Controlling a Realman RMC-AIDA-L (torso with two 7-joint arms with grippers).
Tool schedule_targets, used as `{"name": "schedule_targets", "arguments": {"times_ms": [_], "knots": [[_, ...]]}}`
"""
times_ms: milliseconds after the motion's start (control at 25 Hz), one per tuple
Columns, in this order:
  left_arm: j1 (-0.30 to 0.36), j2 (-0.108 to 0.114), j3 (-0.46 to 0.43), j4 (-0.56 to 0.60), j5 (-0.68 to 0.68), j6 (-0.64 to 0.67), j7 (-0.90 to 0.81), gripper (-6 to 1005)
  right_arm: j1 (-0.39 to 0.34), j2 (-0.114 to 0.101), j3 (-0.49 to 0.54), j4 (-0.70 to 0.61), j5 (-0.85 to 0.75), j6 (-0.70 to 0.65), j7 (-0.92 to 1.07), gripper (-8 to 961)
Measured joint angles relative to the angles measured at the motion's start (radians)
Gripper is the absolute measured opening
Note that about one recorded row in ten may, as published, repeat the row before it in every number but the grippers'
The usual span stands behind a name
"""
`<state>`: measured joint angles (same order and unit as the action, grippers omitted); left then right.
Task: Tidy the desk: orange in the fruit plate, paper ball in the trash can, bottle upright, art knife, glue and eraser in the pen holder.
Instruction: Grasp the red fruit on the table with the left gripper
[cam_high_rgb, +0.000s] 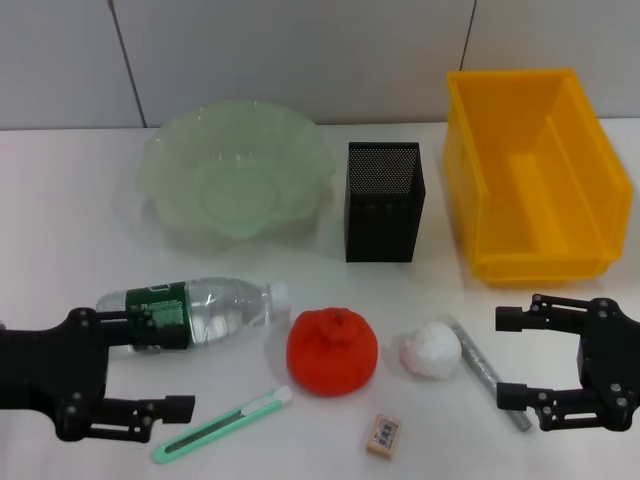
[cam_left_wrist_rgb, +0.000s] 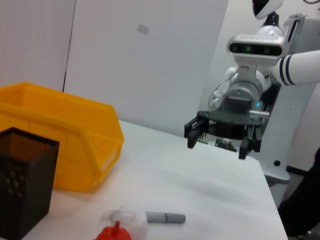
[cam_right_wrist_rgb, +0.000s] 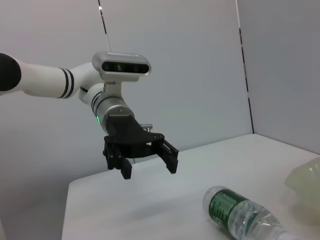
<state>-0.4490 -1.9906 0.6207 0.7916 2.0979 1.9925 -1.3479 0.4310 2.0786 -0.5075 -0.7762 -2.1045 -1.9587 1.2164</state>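
I see the orange (cam_high_rgb: 333, 351) at the lower middle of the frame, beside the paper ball (cam_high_rgb: 430, 348), with the lying bottle (cam_high_rgb: 195, 312) at its left. Nothing is sorted yet. My left gripper (cam_high_rgb: 152, 365) and right gripper (cam_high_rgb: 520, 356) wait wide open and empty at the lower corners, I think to leave the desk (cam_high_rgb: 60, 230) free.

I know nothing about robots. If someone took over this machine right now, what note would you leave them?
Left claw open and empty, by the lying bottle. Right claw open and empty, near the glue stick.
Orange, paper ball, art knife and eraser all lie on the desk.
Fruit plate, pen holder and yellow bin hold nothing visible.
Nothing done; every item remains.
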Motion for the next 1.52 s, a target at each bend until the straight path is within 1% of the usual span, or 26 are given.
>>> {"name": "schedule_targets", "arguments": {"times_ms": [80,120,200,280,320,360,400,480,560,600,640,720,760,880,920,1080,1160,1240,1280,1400,1520], "knots": [[-0.007,-0.009,-0.004,0.0,-0.007,-0.001,0.001,761,-0.004,0.0,0.004,0.0,0.0,0.002,0.0,812],[-0.012,-0.02,-0.004,0.0,-0.016,-0.006,0.004,760,-0.007,0.0,0.006,0.0,0.0,0.003,0.0,812],[-0.017,-0.035,-0.004,0.0,-0.028,-0.018,0.011,757,-0.015,-0.001,0.009,0.0,0.0,0.003,0.0,811],[-0.025,-0.06,-0.004,-0.001,-0.04,-0.041,0.027,754,-0.027,-0.002,0.009,-0.002,0.0,0.005,0.0,811],[-0.025,-0.06,-0.004,-0.001,-0.04,-0.041,0.027,753,-0.034,-0.003,0.009,-0.004,0.0,0.007,0.0,811],[-0.034,-0.074,0.0,-0.014,-0.047,-0.068,0.049,751,-0.039,-0.003,0.009,-0.005,0.0,0.01,0.0,811],[-0.042,-0.078,0.003,-0.036,-0.053,-0.087,0.064,750,-0.045,-0.003,0.009,-0.006,0.0,0.014,0.0,811],[-0.057,-0.079,0.006,-0.088,-0.065,-0.125,0.092,747,-0.056,-0.003,0.009,-0.003,0.0,0.022,-0.007,811],[-0.057,-0.079,0.006,-0.088,-0.065,-0.125,0.092,744,-0.067,-0.003,0.009,-0.002,-0.001,0.025,-0.017,811],[-0.078,-0.079,0.006,-0.161,-0.072,-0.174,0.128,742,-0.073,-0.002,0.009,-0.001,-0.001,0.026,-0.021,811],[-0.078,-0.079,0.006,-0.161,-0.072,-0.174,0.128,741,-0.076,-0.002,0.009,0.001,-0.001,0.027,-0.023,811],[-0.096,-0.08,0.008,-0.232,-0.077,-0.259,0.18,738,-0.08,-0.002,0.009,0.012,-0.001,0.028,-0.025,811],[-0.113,-0.081,0.009,-0.292,-0.078,-0.315,0.211,737,-0.081,-0.003,0.009,0.019,-0.001,0.028,-0.027,811],[-0.134,-0.081,0.01,-0.35,-0.077,-0.366,0.249,732,-0.084,-0.004,0.009,0.025,-0.005,0.031,-0.036,811],[-0.149,-0.082,0.011,-0.394,-0.075,-0.412,0.281,731,-0.086,-0.003,0.006,0.031,-0.006,0.037,-0.042,811],[-0.159,-0.084,0.015,-0.43,-0.077,-0.454,0.316,725,-0.086,-0.004,0.007,0.053,-0.006,0.042,-0.047,811],[-0.169,-0.087,0.014,-0.494,-0.089,-0.516,0.371,722,-0.086,-0.004,0.009,0.059,-0.006,0.044,-0.05,811],[-0.172,-0.087,0.016,-0.524,-0.106,-0.558,0.407,719,-0.087,-0.003,0.009,0.069,-0.006,0.049,-0.053,811],[-0.172,-0.087,0.016,-0.524,-0.106,-0.558,0.407,718,-0.087,-0.004,0.009,0.073,-0.006,0.051,-0.054,811],[-0.18,-0.088,0.013,-0.578,-0.132,-0.614,0.472,713,-0.087,-0.003,0.008,0.075,-0.006,0.052,-0.054,811],[-0.201,-0.089,0.017,-0.626,-0.159,-0.668,0.524,709,-0.088,-0.003,0.006,0.076,-0.006,0.053,-0.054,811]]}}
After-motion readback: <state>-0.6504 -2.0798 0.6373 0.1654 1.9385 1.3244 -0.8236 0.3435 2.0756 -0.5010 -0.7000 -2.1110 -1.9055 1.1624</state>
